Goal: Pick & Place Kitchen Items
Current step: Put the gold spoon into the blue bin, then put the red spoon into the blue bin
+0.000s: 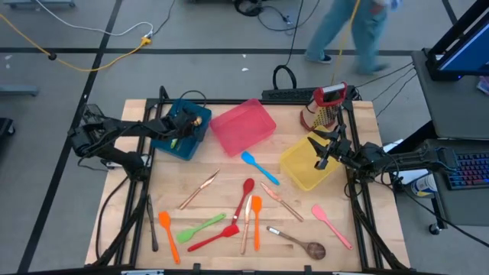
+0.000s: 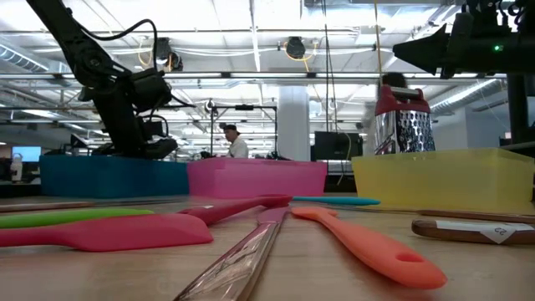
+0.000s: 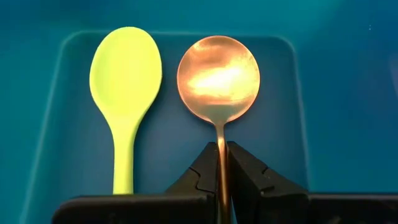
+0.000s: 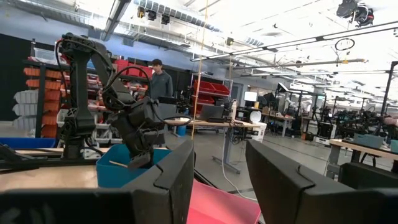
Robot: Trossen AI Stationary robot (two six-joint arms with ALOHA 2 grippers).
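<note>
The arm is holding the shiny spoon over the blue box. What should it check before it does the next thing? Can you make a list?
1. Left gripper shut on the copper spoon handle: ok.
2. Spoon over the blue bin, not the table: ok.
3. Room beside the yellow-green spoon already lying in the bin: ok, the two bowls are apart.
4. Whether the copper spoon already touches the bin floor: cannot tell.
5. Right gripper out of the way: ok, it is open above the yellow bin, far from the blue one.
6. More utensils left on the table to fetch: ok, many remain.
</note>
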